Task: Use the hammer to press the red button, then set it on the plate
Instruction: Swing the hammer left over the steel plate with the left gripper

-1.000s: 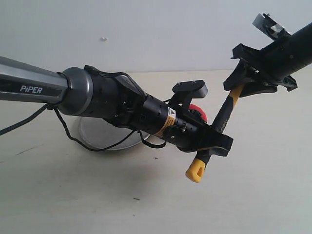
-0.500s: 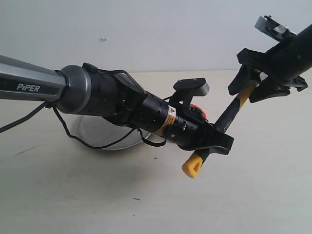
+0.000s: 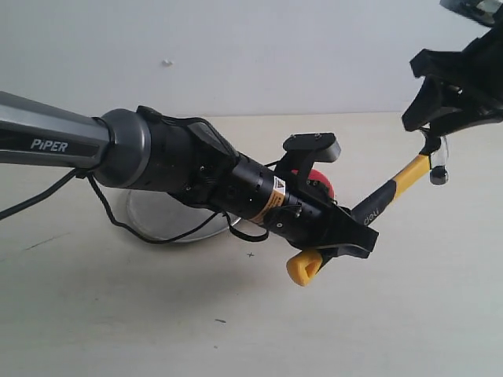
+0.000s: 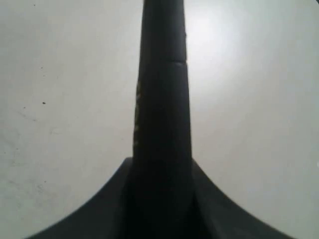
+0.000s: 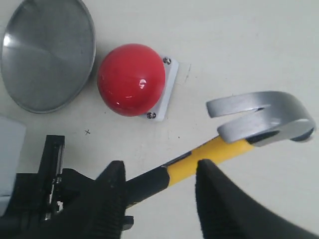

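One arm carries it: left gripper (image 3: 350, 236) clenched on the yellow-and-black claw hammer (image 3: 393, 192) near its looped end, steel head aloft beside the glossy red dome button (image 5: 131, 79), likely for a downward press. Right gripper (image 3: 444, 110) spread, clear above the head. Round brushed-metal plate (image 5: 47, 55) just beside the button.

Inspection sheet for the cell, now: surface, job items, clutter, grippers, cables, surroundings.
Surface: pale table, few small dark marks.
Job's things: hammer held off the table; red button beside plate, nothing on either.
Clutter: nothing seen.
Grippers: left gripper shut on the hammer's handle near its yellow end; right gripper open above the head end, not gripping.
Cables: black cable loops across the plate in the exterior view.
Surroundings: plain pale wall.
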